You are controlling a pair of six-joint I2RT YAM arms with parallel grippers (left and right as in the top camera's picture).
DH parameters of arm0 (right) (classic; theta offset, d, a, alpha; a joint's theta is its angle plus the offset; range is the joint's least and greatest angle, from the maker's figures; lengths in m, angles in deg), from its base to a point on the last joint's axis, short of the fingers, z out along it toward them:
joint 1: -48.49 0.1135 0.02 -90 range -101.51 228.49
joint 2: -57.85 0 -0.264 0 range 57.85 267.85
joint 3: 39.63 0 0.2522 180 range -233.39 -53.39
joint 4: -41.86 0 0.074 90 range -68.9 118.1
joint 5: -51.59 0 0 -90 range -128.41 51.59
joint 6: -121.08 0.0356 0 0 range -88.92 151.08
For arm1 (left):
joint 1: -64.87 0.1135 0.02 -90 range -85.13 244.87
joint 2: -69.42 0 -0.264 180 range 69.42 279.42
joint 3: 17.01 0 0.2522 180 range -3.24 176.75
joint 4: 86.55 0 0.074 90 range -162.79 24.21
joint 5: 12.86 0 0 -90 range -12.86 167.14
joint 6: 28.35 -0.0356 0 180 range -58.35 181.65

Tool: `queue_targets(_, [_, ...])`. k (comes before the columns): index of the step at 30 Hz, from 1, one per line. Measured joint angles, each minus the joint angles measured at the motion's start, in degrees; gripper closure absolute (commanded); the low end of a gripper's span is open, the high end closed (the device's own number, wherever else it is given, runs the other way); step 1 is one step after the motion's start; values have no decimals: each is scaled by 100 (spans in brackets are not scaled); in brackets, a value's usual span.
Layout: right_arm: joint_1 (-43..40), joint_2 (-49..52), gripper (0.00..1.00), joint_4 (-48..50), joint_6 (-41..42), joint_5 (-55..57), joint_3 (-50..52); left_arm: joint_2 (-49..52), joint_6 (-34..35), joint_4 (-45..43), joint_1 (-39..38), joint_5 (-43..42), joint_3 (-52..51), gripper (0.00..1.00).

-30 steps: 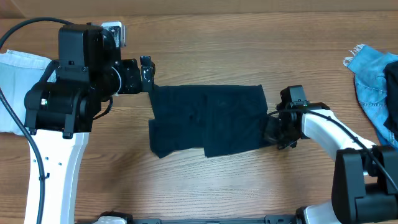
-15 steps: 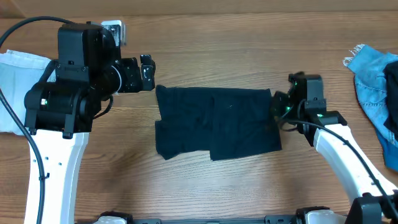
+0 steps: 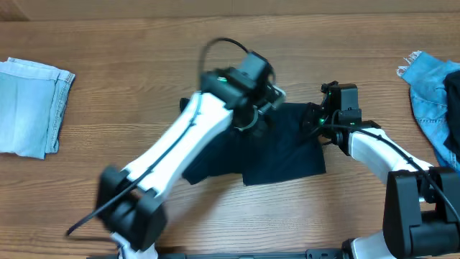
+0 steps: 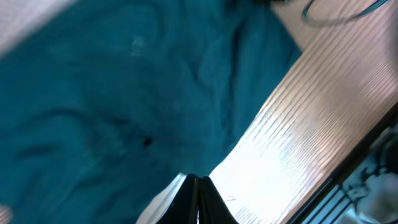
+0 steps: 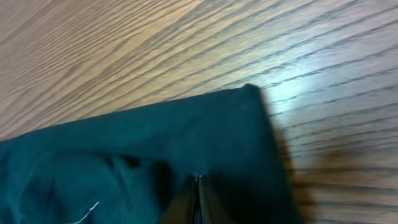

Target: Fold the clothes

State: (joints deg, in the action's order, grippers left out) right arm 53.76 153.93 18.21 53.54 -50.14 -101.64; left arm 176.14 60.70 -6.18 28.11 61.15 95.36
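Note:
The dark navy garment (image 3: 280, 155) lies partly folded at the table's middle; it fills the left wrist view (image 4: 124, 93), and one of its corners shows in the right wrist view (image 5: 155, 137). My left arm reaches across it, blurred. The left gripper (image 3: 260, 115) is over the cloth's upper part. Its jaws (image 4: 198, 180) are shut, tips in the air well above the cloth; a pinch does not show. My right gripper (image 3: 314, 121) is at the garment's upper right edge, shut (image 5: 198, 179) with fabric gathered at its tips.
A folded pale blue denim piece (image 3: 32, 108) lies at the far left. A brighter blue denim piece (image 3: 431, 93) is heaped at the right edge, with something dark on it. The wooden table (image 3: 144, 43) shows bare at the back.
My left arm has swung from the far left over the garment and its gripper has shut. The garment shifted slightly right earlier. The right gripper has stayed at the right edge.

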Motion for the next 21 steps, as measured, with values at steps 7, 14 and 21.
queue_targets(7, [-210,0,96,-188,0,149,-2,1346,-52,-214,-293,-98,0,96])
queue_targets(14, [-304,323,96,13,0,166,-2,1829,-4,-284,-293,-269,0,96])
queue_targets(21, [-306,866,96,1091,2,223,-9,2035,166,-7,-293,-380,0,96])
